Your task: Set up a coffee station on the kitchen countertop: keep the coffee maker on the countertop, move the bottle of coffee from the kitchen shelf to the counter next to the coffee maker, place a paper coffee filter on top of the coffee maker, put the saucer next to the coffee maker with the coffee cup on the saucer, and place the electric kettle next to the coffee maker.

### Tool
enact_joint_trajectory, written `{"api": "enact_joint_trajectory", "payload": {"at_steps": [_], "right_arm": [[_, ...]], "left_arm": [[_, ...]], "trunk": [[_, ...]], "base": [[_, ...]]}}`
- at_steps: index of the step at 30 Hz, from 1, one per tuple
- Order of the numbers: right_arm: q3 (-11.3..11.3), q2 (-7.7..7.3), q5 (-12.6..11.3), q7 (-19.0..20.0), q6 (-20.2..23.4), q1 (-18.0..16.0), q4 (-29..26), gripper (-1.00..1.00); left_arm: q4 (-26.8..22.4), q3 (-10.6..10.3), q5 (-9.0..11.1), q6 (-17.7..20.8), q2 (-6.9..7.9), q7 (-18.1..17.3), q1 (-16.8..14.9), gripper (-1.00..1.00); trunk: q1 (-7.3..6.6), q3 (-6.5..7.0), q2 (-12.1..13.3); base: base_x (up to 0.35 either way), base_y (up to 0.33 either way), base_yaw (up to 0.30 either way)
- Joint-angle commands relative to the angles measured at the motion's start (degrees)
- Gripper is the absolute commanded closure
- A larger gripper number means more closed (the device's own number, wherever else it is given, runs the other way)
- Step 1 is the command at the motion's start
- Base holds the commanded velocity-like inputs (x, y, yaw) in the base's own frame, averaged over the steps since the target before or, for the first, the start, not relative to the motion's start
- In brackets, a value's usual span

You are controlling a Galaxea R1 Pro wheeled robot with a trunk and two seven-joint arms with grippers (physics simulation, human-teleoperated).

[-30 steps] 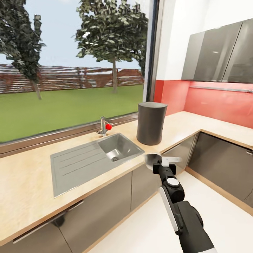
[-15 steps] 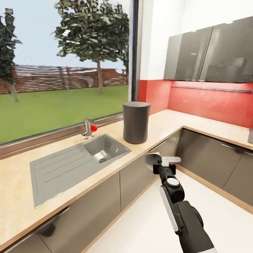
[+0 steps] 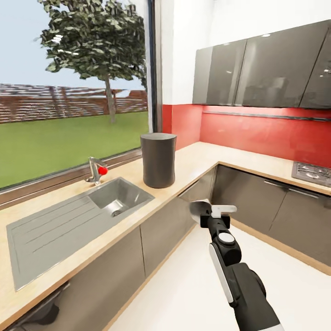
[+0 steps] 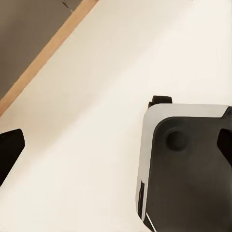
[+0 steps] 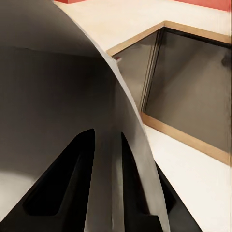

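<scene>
2 right gripper (image 5: 104, 193) fingers pinch the saucer (image 5: 53, 101) edge; head view adds kitchen countertop (image 3: 193, 158).

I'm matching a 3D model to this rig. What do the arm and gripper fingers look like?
The right arm is glossy black with a white side stripe and a round white cap near the wrist. The right gripper has black, tapering, slotted fingers. The left wrist view shows black fingertips.

Beside the steel-grey sink (image 3: 69, 220), the kitchen countertop (image 3: 193, 158) is pale beige wood-grain; the cylinder (image 3: 158, 159) is dark grey. Behind it the wall panel (image 3: 257, 133) is red; the cabinets (image 3: 257, 69) are glossy grey.
</scene>
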Motion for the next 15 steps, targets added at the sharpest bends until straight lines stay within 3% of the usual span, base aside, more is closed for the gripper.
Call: {"api": "enact_joint_trajectory", "payload": {"at_steps": [1,15], "right_arm": [[0.09,0.0,0.14,-0.23,0.39,-0.07,-0.03,1.0],[0.09,0.0,0.14,-0.23,0.39,-0.07,-0.03,1.0]], "left_arm": [[0.04,0.39,-0.08,-0.2,-0.01,0.0,-0.04,-1.0],[0.04,0.39,-0.08,-0.11,-0.07,-0.08,-0.04,-1.0]], "trunk": [[0.04,-0.13,-0.13],[0.04,-0.13,-0.13]], "base": [[0.0,0.0,-0.268],[0.001,0.0,-0.268]]}}
